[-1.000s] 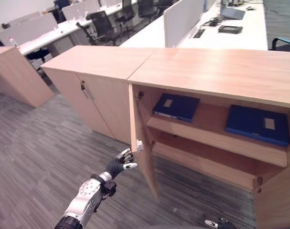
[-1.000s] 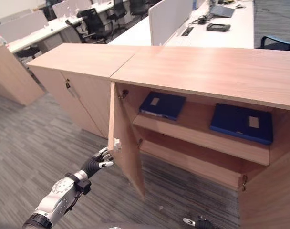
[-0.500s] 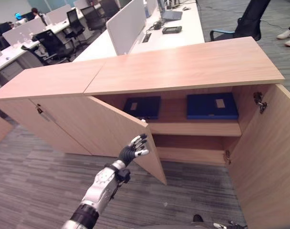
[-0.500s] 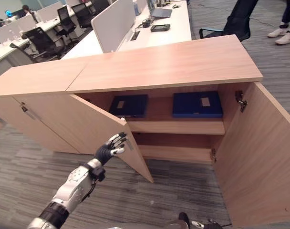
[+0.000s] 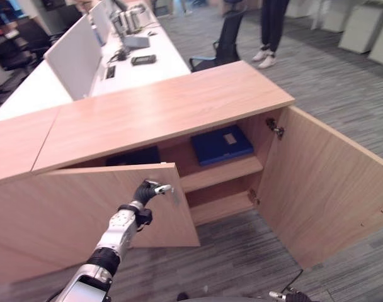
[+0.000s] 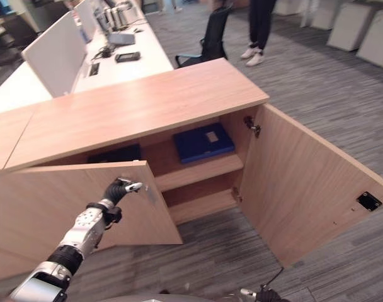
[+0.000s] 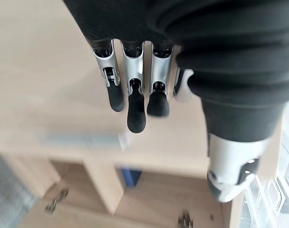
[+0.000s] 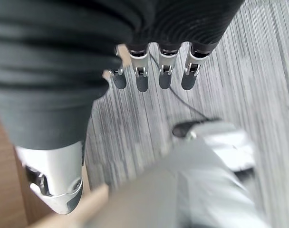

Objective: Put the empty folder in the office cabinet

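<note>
The wooden office cabinet (image 5: 166,107) stands with both doors swung out. A blue folder (image 5: 222,145) lies flat on its upper shelf (image 5: 223,173). A second dark folder (image 5: 131,157) lies further left on that shelf, partly hidden behind the left door (image 5: 109,214). My left hand (image 5: 147,189) is at that door's top corner, next to its small metal handle (image 5: 174,194); in the left wrist view its fingers (image 7: 136,109) are straight and hold nothing. My right hand (image 5: 286,294) hangs low over the carpet with relaxed fingers (image 8: 142,80), empty.
The right door (image 5: 324,189) stands wide open and juts far into the carpeted aisle. Behind the cabinet runs a white desk (image 5: 122,60) with dividers, a black chair (image 5: 223,38) and a person's legs (image 5: 270,28). Open carpet lies in front of the shelves.
The whole view has swung, so the camera has moved. The left door now stands nearer to shut, and my left hand has moved across to its top corner by the handle.
</note>
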{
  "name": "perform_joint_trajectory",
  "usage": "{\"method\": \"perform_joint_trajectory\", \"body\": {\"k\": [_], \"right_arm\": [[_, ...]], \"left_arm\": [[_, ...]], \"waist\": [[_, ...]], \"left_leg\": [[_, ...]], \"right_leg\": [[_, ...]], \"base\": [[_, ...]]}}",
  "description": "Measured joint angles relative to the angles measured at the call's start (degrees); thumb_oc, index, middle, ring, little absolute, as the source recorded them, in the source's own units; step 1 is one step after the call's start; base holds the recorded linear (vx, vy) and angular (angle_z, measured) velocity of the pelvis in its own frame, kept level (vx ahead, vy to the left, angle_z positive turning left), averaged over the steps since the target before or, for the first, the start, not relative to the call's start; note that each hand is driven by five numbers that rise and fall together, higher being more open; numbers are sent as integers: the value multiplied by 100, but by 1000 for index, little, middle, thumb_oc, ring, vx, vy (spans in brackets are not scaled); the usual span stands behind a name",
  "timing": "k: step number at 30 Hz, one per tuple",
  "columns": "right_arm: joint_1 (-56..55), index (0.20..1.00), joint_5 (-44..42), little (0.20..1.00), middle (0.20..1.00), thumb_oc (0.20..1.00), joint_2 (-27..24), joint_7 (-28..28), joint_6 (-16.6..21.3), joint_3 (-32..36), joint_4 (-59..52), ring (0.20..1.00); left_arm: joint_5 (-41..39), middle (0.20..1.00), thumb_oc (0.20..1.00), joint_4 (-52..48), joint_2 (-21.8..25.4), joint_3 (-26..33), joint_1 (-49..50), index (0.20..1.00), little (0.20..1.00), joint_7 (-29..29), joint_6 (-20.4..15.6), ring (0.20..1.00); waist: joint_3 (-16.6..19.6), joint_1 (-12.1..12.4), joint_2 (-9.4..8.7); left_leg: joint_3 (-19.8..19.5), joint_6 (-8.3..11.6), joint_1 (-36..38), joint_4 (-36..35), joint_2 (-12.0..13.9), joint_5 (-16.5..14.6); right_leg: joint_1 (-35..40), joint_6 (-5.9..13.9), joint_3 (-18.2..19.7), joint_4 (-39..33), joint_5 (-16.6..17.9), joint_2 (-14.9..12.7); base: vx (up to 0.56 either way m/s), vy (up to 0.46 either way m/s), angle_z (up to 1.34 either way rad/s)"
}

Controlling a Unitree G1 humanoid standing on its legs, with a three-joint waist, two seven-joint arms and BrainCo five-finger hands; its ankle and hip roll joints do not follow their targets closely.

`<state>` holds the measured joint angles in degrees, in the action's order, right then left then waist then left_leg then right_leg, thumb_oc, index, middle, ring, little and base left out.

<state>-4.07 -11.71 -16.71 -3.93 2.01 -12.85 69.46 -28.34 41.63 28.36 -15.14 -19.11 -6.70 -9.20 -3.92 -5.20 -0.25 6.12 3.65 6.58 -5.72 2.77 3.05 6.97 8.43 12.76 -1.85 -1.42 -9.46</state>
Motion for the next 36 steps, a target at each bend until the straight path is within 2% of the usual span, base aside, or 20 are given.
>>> {"method": "perform_joint_trajectory", "body": {"k": [2,4,7,10,14,23,25,27,29,30,32,34,35,36], "right_arm": [[-14,1000,-1,1000,1000,1000,146,-63,16,-4,-58,1000],[-41,1000,-3,1000,1000,1000,228,-84,20,-2,-59,1000],[-29,1000,-3,1000,1000,1000,226,-99,30,17,-69,1000],[-37,1000,-12,1000,1000,1000,224,-114,36,24,-82,1000],[-200,1000,-65,1000,1000,1000,186,-114,38,209,-81,1000],[-180,1000,-65,1000,1000,1000,210,-116,38,182,-89,1000],[-209,1000,-66,1000,1000,1000,247,-112,36,185,-114,1000],[-219,1000,-67,1000,1000,1000,267,-109,35,194,-155,1000],[-145,1000,-69,1000,1000,1000,288,-98,34,206,-187,1000],[-169,1000,-70,1000,1000,1000,311,-70,20,232,-205,1000],[-182,1000,-69,1000,1000,1000,337,-63,16,281,-175,1000],[-102,1000,-69,1000,1000,1000,344,-48,24,426,-196,1000],[8,1000,-66,1000,1000,1000,298,-18,26,428,-195,1000],[43,1000,-66,1000,1000,1000,285,16,23,434,-192,1000]], "left_arm": [[-2,1000,1000,192,429,14,-236,1000,1000,5,-1,1000],[-4,1000,1000,464,614,69,-493,1000,1000,67,-1,1000],[-4,1000,1000,529,674,62,-541,1000,1000,34,-5,1000],[-5,1000,1000,556,785,142,-563,1000,1000,75,-6,1000],[-14,1000,1000,550,900,228,-646,1000,1000,82,-26,1000],[-12,1000,1000,481,882,241,-624,1000,1000,109,-74,1000],[-12,1000,1000,-70,624,290,-439,1000,1000,244,-115,1000],[2,1000,1000,-757,262,371,-99,1000,1000,340,-210,1000],[15,1000,1000,-928,16,337,41,1000,1000,350,-222,1000],[4,1000,1000,-1710,-525,396,582,1000,1000,364,-271,1000],[11,1000,1000,-1936,-781,-43,867,1000,1000,226,-272,1000],[12,1000,1000,-2139,-852,-208,1220,1000,1000,110,-218,1000],[12,1000,1000,-2174,-828,-314,1351,1000,1000,39,-194,1000],[10,1000,1000,-2190,-821,-283,1420,1000,1000,-24,-183,1000]], "waist": [[38,-36,-276],[138,-63,-441],[145,-40,-463],[165,-55,-489],[189,-49,-407],[311,-23,-620],[329,81,-650],[277,129,-592],[232,140,-544],[177,198,-430],[150,303,-379],[122,333,-303],[83,408,-150],[84,453,-128]], "left_leg": [[232,-47,-4,58,-71,3],[388,-108,-16,56,-105,-40],[561,-159,-42,-5,-140,-122],[618,-136,-102,-5,-195,-166],[604,-38,-228,-4,-65,-86],[606,-46,-227,-4,-42,-77],[599,-50,-228,-5,-47,-75],[570,-69,-218,-5,-46,-64],[524,-81,-229,-4,-47,-51],[397,-91,-274,-5,-46,-38],[312,-93,-234,-4,-34,-12],[341,-77,-232,-2,-24,-2],[402,-72,-235,6,48,17],[451,-17,-236,-2,76,-28]], "right_leg": [[-123,119,-14,-39,95,-91],[-211,220,-41,-87,249,-111],[-353,291,-130,-78,340,-149],[-411,272,-220,-177,321,-210],[-543,194,-247,-176,373,-77],[-543,167,-280,-133,414,-61],[-578,168,-322,-61,413,-67],[-608,170,-455,38,411,-73],[-604,179,-606,72,400,-90],[-597,227,-920,189,324,-98],[-635,180,-1017,297,218,-122],[-649,178,-1553,241,216,-293],[-682,212,-1929,224,271,-401],[-721,295,-2177,183,405,-510]], "base": [[56,135,-60],[42,130,-41],[25,74,-32],[38,97,-15],[27,66,1],[-3,11,0],[-54,42,2],[-27,17,6],[-51,5,20],[-50,-46,38],[-21,-77,33],[-26,-218,-1],[-18,-292,-31],[3,-167,-28]]}}
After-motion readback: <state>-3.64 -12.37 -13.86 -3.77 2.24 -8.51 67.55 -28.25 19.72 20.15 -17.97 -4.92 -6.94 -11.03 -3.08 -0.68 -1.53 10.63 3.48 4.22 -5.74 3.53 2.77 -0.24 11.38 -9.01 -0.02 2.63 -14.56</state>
